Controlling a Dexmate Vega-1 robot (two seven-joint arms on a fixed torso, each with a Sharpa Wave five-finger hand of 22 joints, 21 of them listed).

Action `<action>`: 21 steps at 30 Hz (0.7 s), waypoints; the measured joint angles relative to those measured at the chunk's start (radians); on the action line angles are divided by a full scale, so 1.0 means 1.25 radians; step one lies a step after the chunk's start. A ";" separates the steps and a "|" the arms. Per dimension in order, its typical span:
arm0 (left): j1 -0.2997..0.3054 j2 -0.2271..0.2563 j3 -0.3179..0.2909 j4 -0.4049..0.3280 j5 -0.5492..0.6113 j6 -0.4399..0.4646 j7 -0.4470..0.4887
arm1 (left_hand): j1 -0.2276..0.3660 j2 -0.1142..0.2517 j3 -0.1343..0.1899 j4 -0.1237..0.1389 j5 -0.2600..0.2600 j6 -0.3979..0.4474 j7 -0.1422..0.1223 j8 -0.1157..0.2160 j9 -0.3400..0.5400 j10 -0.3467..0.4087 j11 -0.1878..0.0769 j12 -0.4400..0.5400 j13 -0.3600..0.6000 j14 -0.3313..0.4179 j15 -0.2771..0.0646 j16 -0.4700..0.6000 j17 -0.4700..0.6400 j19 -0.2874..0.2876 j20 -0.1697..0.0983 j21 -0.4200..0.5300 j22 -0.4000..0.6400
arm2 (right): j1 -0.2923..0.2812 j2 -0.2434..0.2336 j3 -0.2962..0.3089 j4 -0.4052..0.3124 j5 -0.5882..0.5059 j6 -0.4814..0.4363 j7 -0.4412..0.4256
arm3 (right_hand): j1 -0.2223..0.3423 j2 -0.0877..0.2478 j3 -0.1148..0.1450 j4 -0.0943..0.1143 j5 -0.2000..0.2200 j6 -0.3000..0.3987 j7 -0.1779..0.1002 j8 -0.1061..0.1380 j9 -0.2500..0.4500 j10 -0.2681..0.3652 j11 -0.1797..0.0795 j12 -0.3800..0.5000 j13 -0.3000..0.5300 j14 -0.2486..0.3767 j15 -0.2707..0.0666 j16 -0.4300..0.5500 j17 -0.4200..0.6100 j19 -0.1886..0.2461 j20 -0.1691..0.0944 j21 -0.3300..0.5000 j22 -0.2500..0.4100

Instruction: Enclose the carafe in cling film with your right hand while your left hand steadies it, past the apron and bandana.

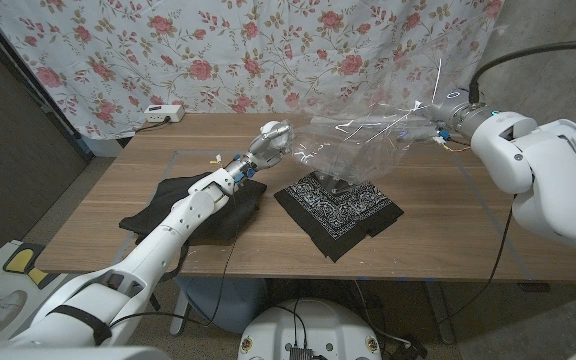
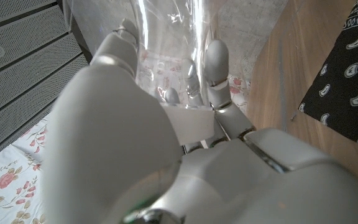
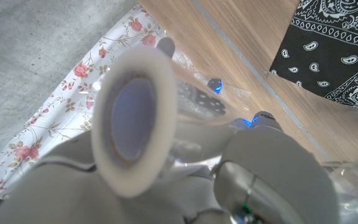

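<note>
A sheet of cling film [image 1: 363, 145] stretches in the air between my two hands, above the black paisley bandana [image 1: 340, 208]. My right hand [image 1: 446, 112] grips the film roll, whose white tube end [image 3: 135, 124] faces the right wrist camera. My left hand [image 1: 271, 140] is raised at the film's other end; its fingers [image 2: 216, 59] close around clear, shiny material [image 2: 166, 25]. Under the film, a dim clear shape with a dark base [image 1: 332, 181] stands on the bandana, apparently the carafe. The black apron [image 1: 193, 205] lies under my left forearm.
A floral curtain [image 1: 218, 50] hangs behind the wooden table [image 1: 448, 240]. A white power strip [image 1: 163, 113] sits at the table's far left corner. A small pale wire connector sticks out from my left wrist.
</note>
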 measured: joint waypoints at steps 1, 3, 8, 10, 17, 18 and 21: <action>0.000 -0.001 0.001 0.005 0.001 -0.002 -0.001 | 0.000 0.000 0.000 0.000 0.000 0.000 0.000 0.000 0.000 0.000 0.000 0.000 0.001 0.000 0.000 0.000 0.000 0.000 0.000 0.001 0.000 | 0.010 0.007 -0.009 0.002 -0.004 0.007 0.004 | 0.000 0.000 0.000 0.000 0.000 0.000 0.000 0.000 0.000 0.000 0.000 0.000 0.000 0.000 0.000 0.000 0.000 0.000 0.000 0.000 0.000; -0.002 -0.002 0.004 0.013 0.003 -0.002 -0.003 | 0.000 0.000 0.000 0.000 0.000 0.000 0.000 0.000 0.000 0.000 0.000 0.000 0.001 0.000 0.000 0.000 0.001 0.000 0.000 0.002 0.000 | 0.021 0.016 -0.020 0.006 -0.009 0.012 0.007 | 0.000 0.000 0.000 0.000 0.000 0.000 0.000 0.000 0.000 0.000 0.000 0.000 0.000 0.000 0.000 0.000 0.000 0.000 0.000 0.000 0.000; -0.016 -0.003 0.016 0.043 0.011 0.002 -0.021 | 0.000 0.000 0.000 0.000 0.000 0.000 0.000 0.000 0.000 0.000 0.000 0.000 0.000 0.000 0.000 0.000 0.001 0.000 0.000 0.002 0.000 | 0.067 0.063 -0.061 0.023 -0.038 0.039 0.022 | 0.001 -0.001 0.000 0.000 0.000 0.000 0.000 0.000 0.000 0.000 0.000 0.000 0.000 0.000 0.000 0.000 0.000 0.000 0.000 0.000 0.000; -0.026 -0.004 0.023 0.056 0.016 0.007 -0.033 | 0.000 0.000 0.000 0.000 0.000 0.000 0.000 0.000 0.000 0.000 0.000 0.000 0.000 0.000 0.000 0.000 0.002 0.000 0.000 0.002 0.000 | 0.079 0.078 -0.072 0.028 -0.046 0.047 0.025 | 0.001 -0.001 0.000 0.000 0.000 0.000 0.000 0.000 0.000 0.000 0.000 0.000 0.000 0.000 0.000 0.000 0.000 0.000 0.000 0.000 0.000; -0.046 -0.005 0.043 0.078 0.028 0.019 -0.054 | 0.000 0.000 0.000 0.000 0.000 0.000 0.000 0.000 0.000 0.000 0.000 0.000 0.000 0.000 0.000 0.000 0.002 -0.001 0.002 0.003 0.001 | 0.100 0.123 -0.094 0.044 -0.063 0.072 0.027 | 0.001 -0.001 0.000 0.000 0.000 0.000 0.000 0.006 -0.004 0.000 0.000 0.000 0.000 0.000 0.000 0.000 0.000 0.000 0.000 0.000 0.000; -0.046 -0.005 0.043 0.079 0.029 0.020 -0.055 | 0.000 -0.001 0.000 0.000 0.000 0.000 0.000 0.000 0.000 0.000 0.000 0.000 0.000 0.000 0.000 0.000 0.002 -0.001 0.002 0.003 0.000 | 0.100 0.125 -0.094 0.045 -0.068 0.077 0.026 | 0.001 -0.001 0.000 0.000 0.000 0.000 0.000 0.006 -0.004 0.000 0.000 0.000 0.000 0.000 0.000 0.000 0.000 0.000 0.000 0.000 0.000; -0.049 -0.004 0.049 0.080 0.033 0.026 -0.058 | 0.001 -0.001 0.000 0.000 0.000 -0.001 0.001 0.000 0.000 0.000 0.000 0.000 0.001 0.000 0.000 0.000 0.002 -0.001 0.002 0.002 0.000 | 0.101 0.137 -0.096 0.046 -0.076 0.084 0.023 | 0.001 0.000 0.000 0.000 0.000 0.000 0.000 0.006 -0.004 0.000 0.000 0.000 0.000 0.000 0.000 0.000 0.000 -0.003 -0.003 0.000 0.000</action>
